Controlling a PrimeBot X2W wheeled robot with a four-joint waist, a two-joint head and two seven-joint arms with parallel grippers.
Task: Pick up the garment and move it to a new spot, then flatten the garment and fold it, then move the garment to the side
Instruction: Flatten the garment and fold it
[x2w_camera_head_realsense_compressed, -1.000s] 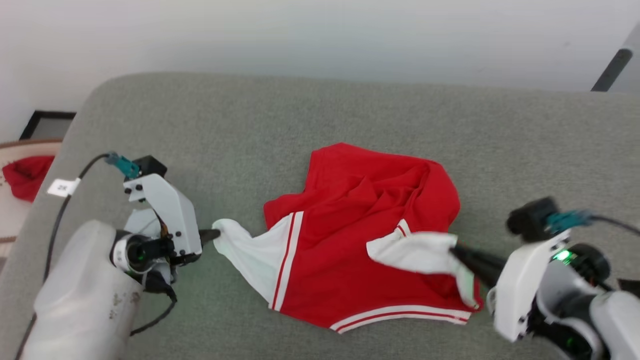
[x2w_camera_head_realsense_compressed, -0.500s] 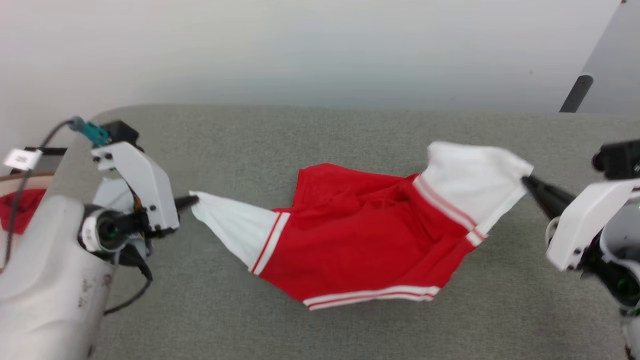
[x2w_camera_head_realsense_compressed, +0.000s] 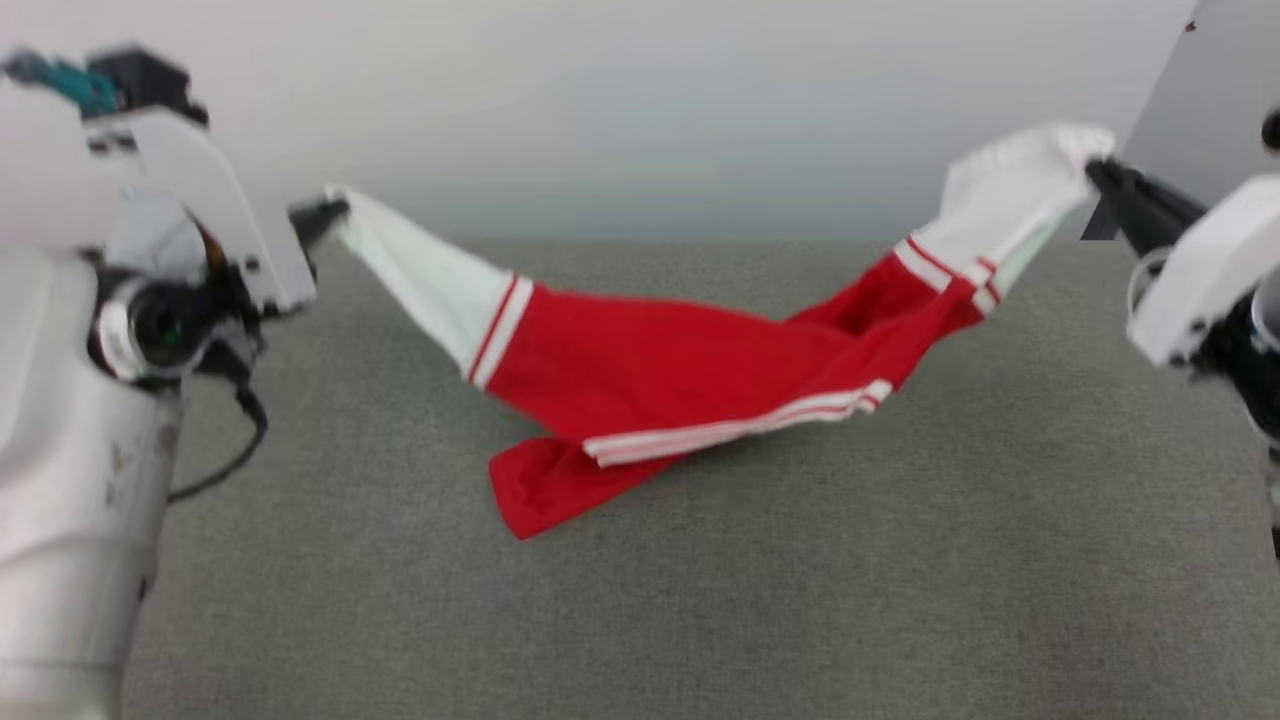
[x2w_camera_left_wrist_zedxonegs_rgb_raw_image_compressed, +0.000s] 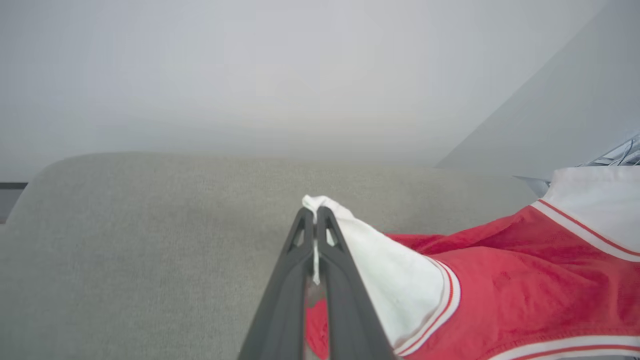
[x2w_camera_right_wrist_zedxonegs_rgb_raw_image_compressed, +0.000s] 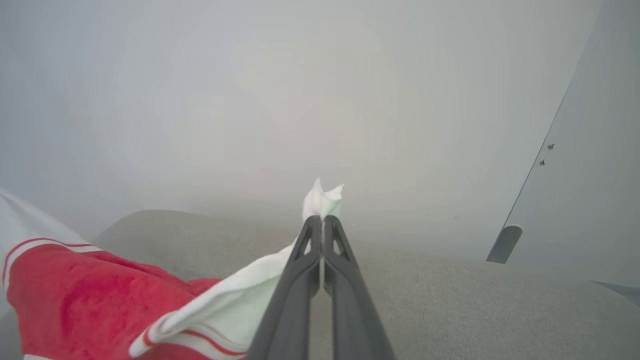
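The garment (x2w_camera_head_realsense_compressed: 650, 370), a red shirt with white striped sleeves, hangs stretched between my two grippers above the grey cushion (x2w_camera_head_realsense_compressed: 700, 600). My left gripper (x2w_camera_head_realsense_compressed: 335, 208) is shut on the tip of one white sleeve at the upper left. At the upper right my right gripper (x2w_camera_head_realsense_compressed: 1095, 170) is shut on the other white sleeve. The red body sags in the middle and its lowest corner (x2w_camera_head_realsense_compressed: 525, 500) touches or nearly touches the cushion. In the left wrist view the left gripper (x2w_camera_left_wrist_zedxonegs_rgb_raw_image_compressed: 315, 212) pinches white cloth of the garment (x2w_camera_left_wrist_zedxonegs_rgb_raw_image_compressed: 500, 290). The right gripper (x2w_camera_right_wrist_zedxonegs_rgb_raw_image_compressed: 322, 220) also pinches white cloth of the garment (x2w_camera_right_wrist_zedxonegs_rgb_raw_image_compressed: 80, 295).
The grey cushion spreads wide below and in front of the hanging shirt. A pale wall (x2w_camera_head_realsense_compressed: 640, 100) rises behind it. A grey slanted panel (x2w_camera_head_realsense_compressed: 1180, 100) stands at the upper right, close to my right gripper.
Both grippers have risen and spread apart, lifting the shirt off the cushion until it hangs taut by its sleeves. The head camera has tilted, so the cushion sits lower in view.
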